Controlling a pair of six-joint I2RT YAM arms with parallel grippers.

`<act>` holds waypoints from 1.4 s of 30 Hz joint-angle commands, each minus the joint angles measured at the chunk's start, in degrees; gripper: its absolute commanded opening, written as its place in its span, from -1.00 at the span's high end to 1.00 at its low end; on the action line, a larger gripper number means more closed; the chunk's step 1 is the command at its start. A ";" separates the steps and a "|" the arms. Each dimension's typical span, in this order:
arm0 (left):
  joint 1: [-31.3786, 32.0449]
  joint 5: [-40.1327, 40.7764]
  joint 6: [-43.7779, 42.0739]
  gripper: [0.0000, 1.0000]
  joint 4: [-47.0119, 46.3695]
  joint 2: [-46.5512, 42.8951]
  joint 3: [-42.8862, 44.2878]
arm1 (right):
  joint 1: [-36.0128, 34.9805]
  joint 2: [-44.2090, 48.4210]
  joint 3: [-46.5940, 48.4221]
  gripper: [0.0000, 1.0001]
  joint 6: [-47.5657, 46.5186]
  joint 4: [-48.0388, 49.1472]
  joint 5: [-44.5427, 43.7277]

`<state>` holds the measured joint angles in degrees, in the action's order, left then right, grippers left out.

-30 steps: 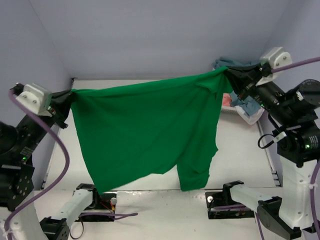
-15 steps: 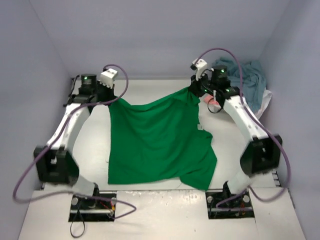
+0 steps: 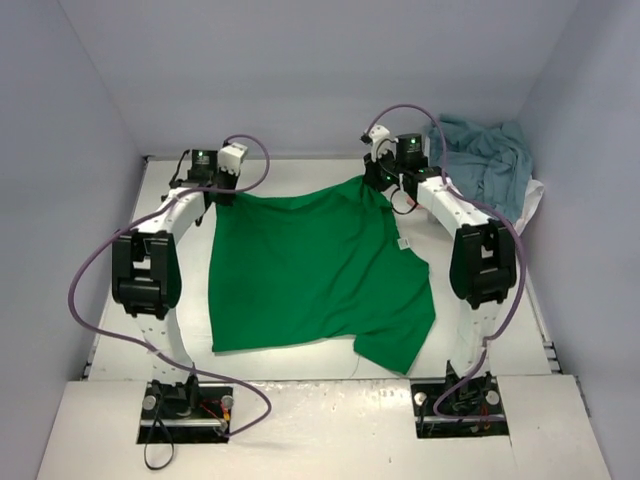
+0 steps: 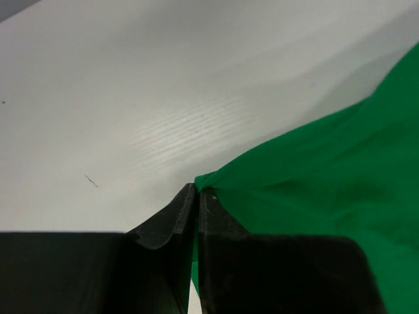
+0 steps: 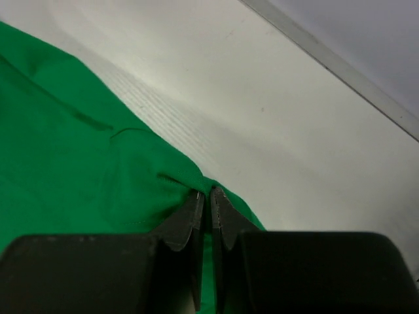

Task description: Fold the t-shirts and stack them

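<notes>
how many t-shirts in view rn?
3: green t-shirt in the middle, its top edge held up by both grippers, teal t-shirt heaped in the far right corner, and a bit of a coral-pink one beside it. More may be hidden under that heap.

Even, bright overhead light, soft shadows, mild table (image 4: 163,98) glare, close foreground blurred

No text, brand, number or sign can be read in any of the views. The only label-like thing is a small white tag (image 3: 403,243) at the right edge of the green t-shirt (image 3: 310,265), and it is too small to show whether anything is printed on it.
</notes>
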<state>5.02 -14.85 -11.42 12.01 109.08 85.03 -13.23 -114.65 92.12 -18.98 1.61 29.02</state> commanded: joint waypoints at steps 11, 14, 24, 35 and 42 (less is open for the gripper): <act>0.43 12.04 1.13 1.00 -4.81 5.97 9.18 | -7.67 -8.13 7.29 0.29 -0.79 4.72 -20.38; 0.96 13.35 1.05 1.00 -4.45 6.24 9.62 | -9.17 -7.34 6.94 -0.02 -0.53 4.11 -23.12; 1.84 13.36 0.43 1.00 -2.96 4.65 9.89 | -10.94 0.65 1.15 0.02 -2.19 -4.95 -23.30; 2.54 12.04 0.87 1.00 -2.43 2.37 8.48 | -10.32 -5.05 1.57 0.04 -4.40 -5.30 -21.46; 2.54 11.78 0.70 1.00 -2.61 1.49 6.99 | -10.32 -11.72 7.19 0.04 -4.84 -5.30 -21.10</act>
<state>7.14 -2.96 -11.11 11.05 115.48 91.44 -23.97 -125.45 95.15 -22.90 -4.47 7.25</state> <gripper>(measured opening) 0.005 0.482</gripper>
